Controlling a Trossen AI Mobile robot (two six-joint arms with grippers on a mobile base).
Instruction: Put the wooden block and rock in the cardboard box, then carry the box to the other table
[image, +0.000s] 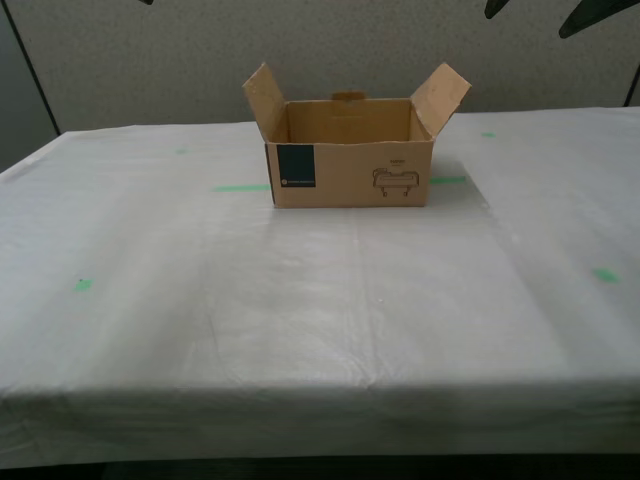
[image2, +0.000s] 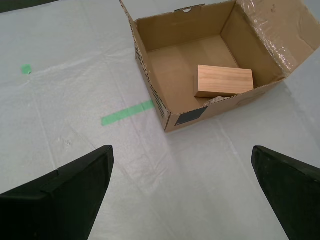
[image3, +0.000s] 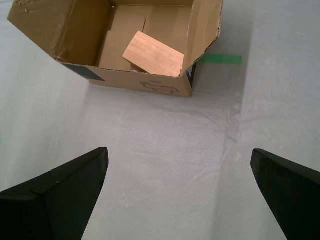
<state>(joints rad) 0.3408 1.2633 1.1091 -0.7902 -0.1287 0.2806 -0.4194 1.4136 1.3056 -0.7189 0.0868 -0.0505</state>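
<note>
The cardboard box (image: 350, 175) stands open on the table (image: 300, 320) with the wrinkled white cloth, far back in the exterior view. Its navy label and printed drawing face the camera. The wooden block (image2: 224, 80) lies tilted inside the box (image2: 150, 95), and the first wrist view also shows the block (image3: 153, 54) in the box (image3: 135, 80). The rock is hidden. My second gripper (image2: 182, 195) is open above the cloth, short of the box, holding nothing. My first gripper (image3: 180, 195) is open too, also apart from the box.
Green tape strips (image: 240, 188) lie beside the box, and small green marks (image: 83, 285) dot the cloth. The table's front edge (image: 320, 395) runs across the exterior view. Dark arm parts (image: 600, 15) show at the exterior view's top edge.
</note>
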